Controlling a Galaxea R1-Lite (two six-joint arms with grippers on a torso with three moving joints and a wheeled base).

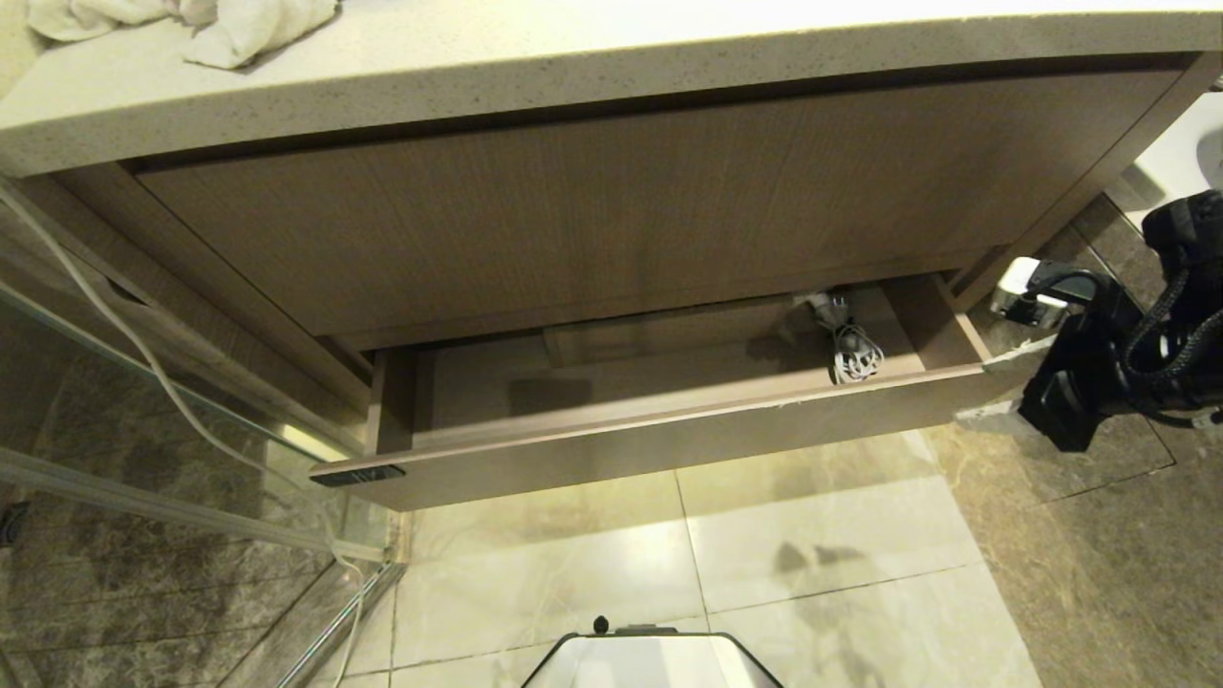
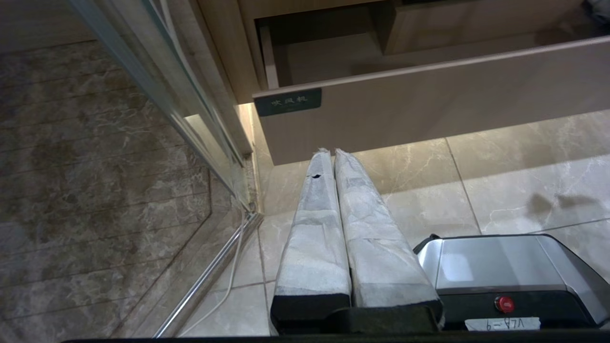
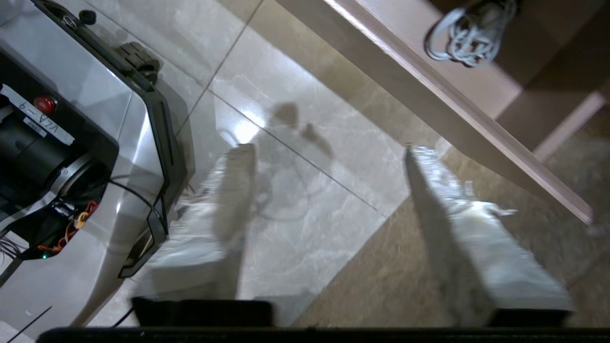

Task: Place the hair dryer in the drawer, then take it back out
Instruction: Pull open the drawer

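The drawer [image 1: 669, 441] stands pulled out under the vanity. The hair dryer [image 1: 822, 308] lies inside at its right end, mostly tucked under the panel above; its white coiled cord [image 1: 857, 357] lies just behind the drawer front. My right gripper [image 1: 989, 387] hovers outside the drawer's right corner, above the floor. In the right wrist view the right gripper [image 3: 329, 150] is open with only floor tiles between the fingers, and the cord [image 3: 464, 40] is off to one side. My left gripper [image 2: 331, 153] is shut and empty, low before the drawer's dark plate [image 2: 287, 101].
A taller wood-grain panel [image 1: 611, 210] overhangs the back of the drawer. Towels [image 1: 191, 24] lie on the stone countertop. A glass partition [image 1: 143, 401] with a trailing white cable stands at the left. My base [image 1: 650, 661] sits on the tiled floor before the drawer.
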